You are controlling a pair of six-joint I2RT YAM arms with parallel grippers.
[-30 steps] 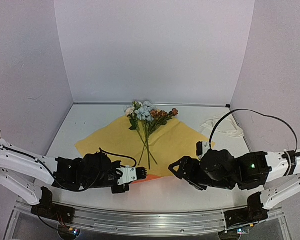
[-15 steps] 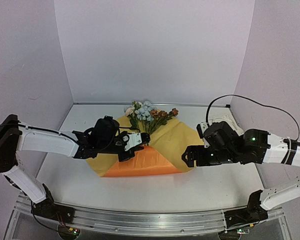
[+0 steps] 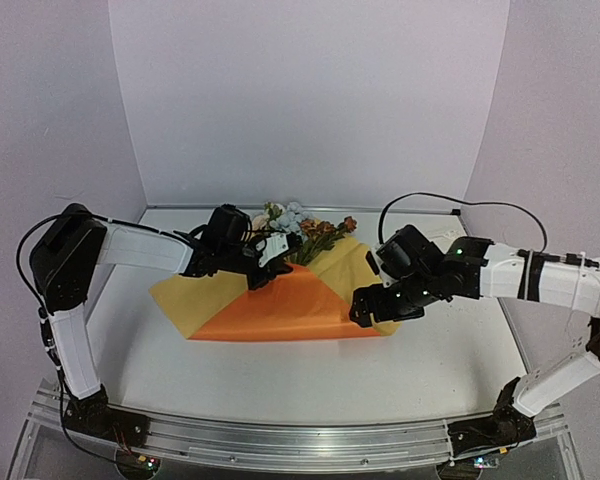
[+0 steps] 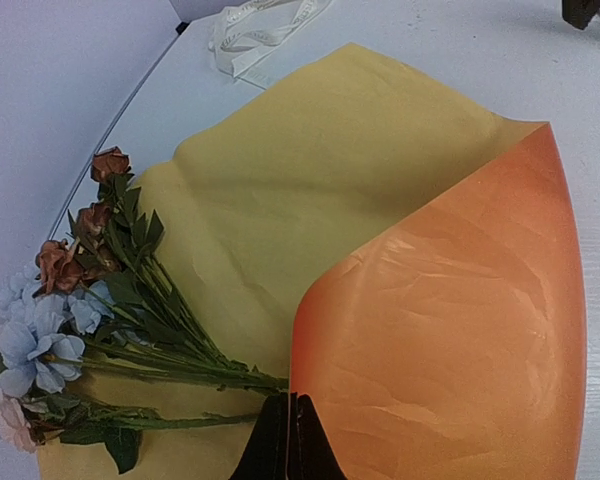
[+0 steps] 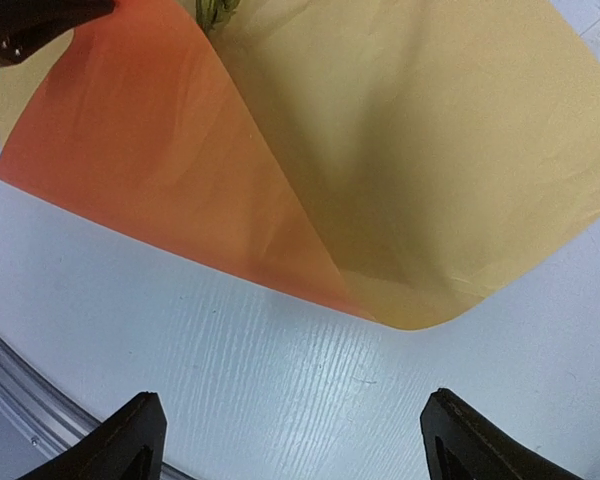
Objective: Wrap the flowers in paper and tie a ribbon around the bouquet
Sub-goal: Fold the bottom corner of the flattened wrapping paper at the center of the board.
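Orange-faced paper point(image 3: 280, 310): a thin, glossy, lightly crinkled sheet is spread on the worktop point(image 3: 310, 385). The upturned face is yellow, and an orange flap is folded over it from the near side as a broad triangle.
Flap tip: it is lifted off the sheet at the stems and pinched there by the left gripper point(image 3: 264, 272), whose fingers point(image 4: 278, 445) are pressed together on the paper's corner.
Flowers point(image 3: 298, 228): they are laid on the yellow face at the far corner, with soft pale-blue, peach, rust and cream heads on thin green leafy stems. The blue and cream heads lie past the sheet's edge. The stem ends are tucked under the orange flap.
Right gripper point(image 3: 363, 306): it is held low beside the paper's right-hand corner. Its fingers point(image 5: 140, 435) are spread wide, with nothing between them and nothing touched.
Ribbon point(image 4: 265, 22): narrow and cream-white, it is bunched in loose loops on the worktop near the sheet's right corner.
Left wrist view only: the ribbon's loops, the leaves and the creases in the yellow face are shown plainly here. From the top camera the ribbon is largely hidden behind the right arm.
Right wrist view only: the fold is seen as a soft, rounded curl rather than a pressed crease, with a hollow beneath it. Fine parallel grooves are picked out in the white worktop.
Fold as pocket: only the stems are held in it.
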